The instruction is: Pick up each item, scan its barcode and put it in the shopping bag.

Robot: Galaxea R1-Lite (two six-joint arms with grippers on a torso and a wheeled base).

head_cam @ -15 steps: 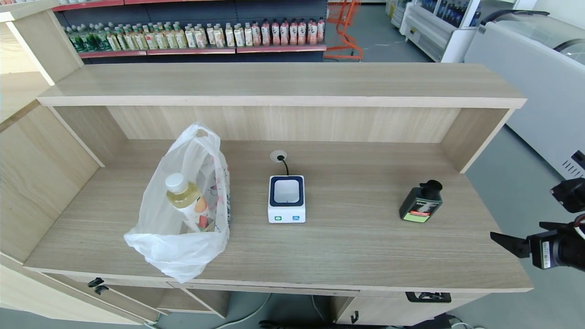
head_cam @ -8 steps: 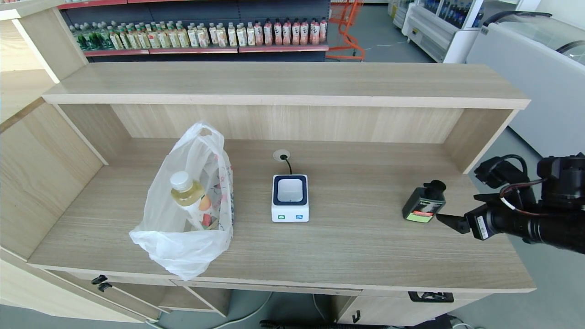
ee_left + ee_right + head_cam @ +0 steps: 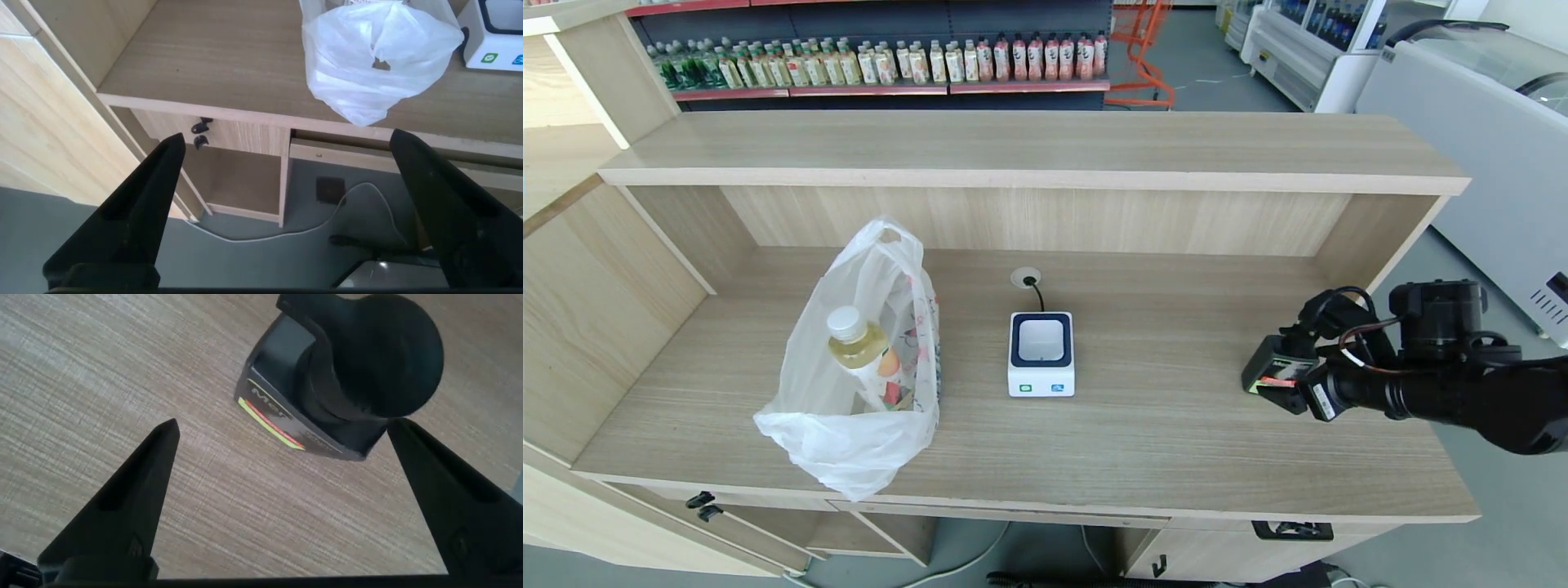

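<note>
Right claw gapes at the pump bottle (upright on counter); left claw released.

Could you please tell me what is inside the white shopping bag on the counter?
A bottle of pale yellow drink with a white cap sits inside the shopping bag. Crumpled plastic hides its base and anything lying lower.

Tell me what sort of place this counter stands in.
Most likely a small supermarket or convenience store, at the checkout: shelves of bottled drinks behind the wooden counter, a barcode scanner and a plastic shopping bag on it, and chest freezers to the right.
</note>
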